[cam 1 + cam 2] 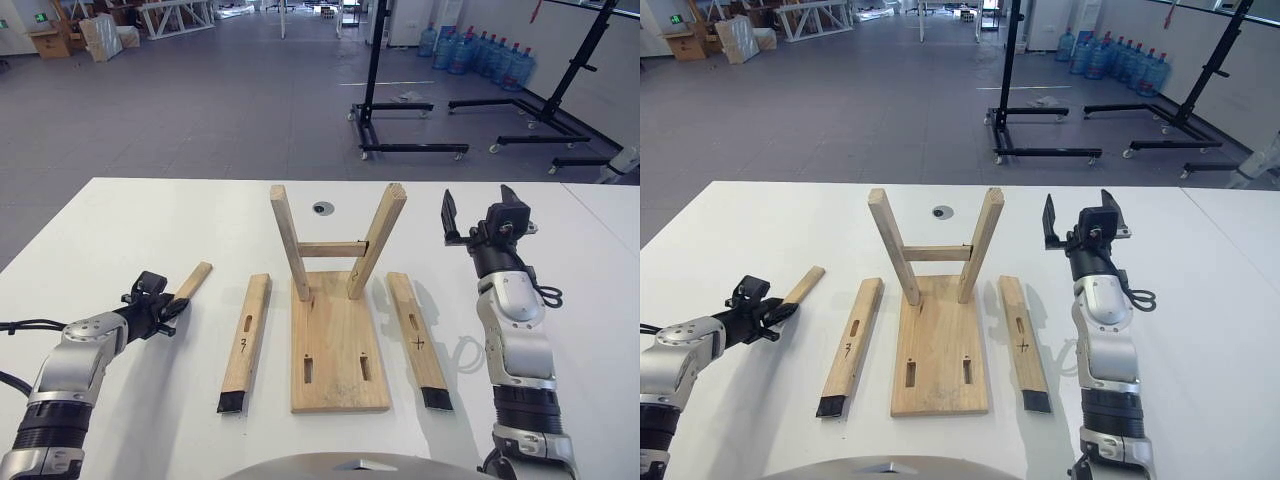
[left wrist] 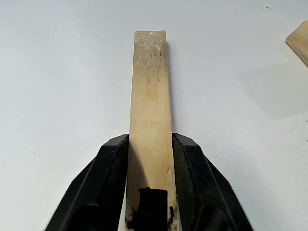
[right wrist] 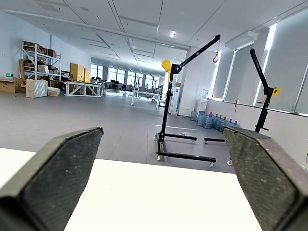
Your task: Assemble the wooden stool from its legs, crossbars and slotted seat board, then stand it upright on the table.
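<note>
The slotted seat board [image 1: 338, 365] lies flat mid-table. Two legs [image 1: 289, 240] stand slanted in its far slots, joined by a short crossbar [image 1: 333, 249]. A loose leg [image 1: 247, 340] lies to the board's left and another loose leg [image 1: 418, 338] to its right. Further left a thin crossbar [image 1: 195, 279] lies on the table, and my left gripper [image 1: 172, 307] is shut on its near end. In the left wrist view its black fingers [image 2: 113, 163] press both sides of this crossbar [image 2: 150, 96]. My right gripper [image 1: 481, 208] is raised right of the standing legs, open, with nothing between its fingers [image 3: 62, 168].
A round grommet hole [image 1: 323, 208] sits in the white table [image 1: 120, 220] behind the legs. The shadow of a cable loop [image 1: 465, 352] lies beside my right arm. Black wheeled frames [image 1: 410, 110] stand on the floor past the table's far edge.
</note>
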Tool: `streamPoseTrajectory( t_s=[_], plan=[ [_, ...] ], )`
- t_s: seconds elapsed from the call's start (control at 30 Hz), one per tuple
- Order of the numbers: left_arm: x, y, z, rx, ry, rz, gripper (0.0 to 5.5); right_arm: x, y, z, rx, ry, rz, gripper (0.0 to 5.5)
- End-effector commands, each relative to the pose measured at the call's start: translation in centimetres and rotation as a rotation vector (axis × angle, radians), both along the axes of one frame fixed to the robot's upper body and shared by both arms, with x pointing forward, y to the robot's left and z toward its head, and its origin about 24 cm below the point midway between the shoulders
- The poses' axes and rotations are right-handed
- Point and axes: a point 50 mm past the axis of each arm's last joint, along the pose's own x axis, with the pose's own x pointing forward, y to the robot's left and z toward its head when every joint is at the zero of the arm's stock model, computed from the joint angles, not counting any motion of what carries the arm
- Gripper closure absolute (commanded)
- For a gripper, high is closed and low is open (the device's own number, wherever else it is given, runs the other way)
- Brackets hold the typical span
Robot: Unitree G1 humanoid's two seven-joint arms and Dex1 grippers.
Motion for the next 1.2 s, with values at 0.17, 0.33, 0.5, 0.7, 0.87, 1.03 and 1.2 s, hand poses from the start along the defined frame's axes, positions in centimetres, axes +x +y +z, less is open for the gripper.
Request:
streamPoseTrajectory(
  t_s=[0.17,0.33,0.5,0.7,0.87,1.03,1.2],
  plan=[
    [0.4,-1.2,-0.6,-0.029,-0.066,-0.007,4.22,0.5,0.1,0.5,0.007,-0.018,0.018,0.91],
    [3.5,-2.7,6.3,-0.140,-0.549,-0.065,4.22,0.5,0.0,2.7,0.188,-0.125,0.134,0.91],
    [3.7,-4.8,13.1,-0.207,-0.943,-0.156,4.22,-0.3,0.6,4.9,0.433,-0.202,0.393,0.91],
    [2.7,-11.4,17.0,-0.166,-1.148,-0.500,4.22,-3.0,4.2,6.5,0.675,-0.107,0.923,0.91],
    [2.2,-15.5,16.5,-0.140,-1.158,-0.728,4.22,-3.2,7.6,6.4,0.689,-0.013,1.046,0.91],
    [2.4,-16.7,15.5,-0.095,-1.148,-0.849,4.22,-2.2,9.2,5.8,0.779,0.005,1.036,0.91],
    [2.5,-17.3,14.8,-0.077,-1.136,-0.901,4.22,-2.2,10.1,6.4,0.842,-0.023,1.102,1.11]
  ],
)
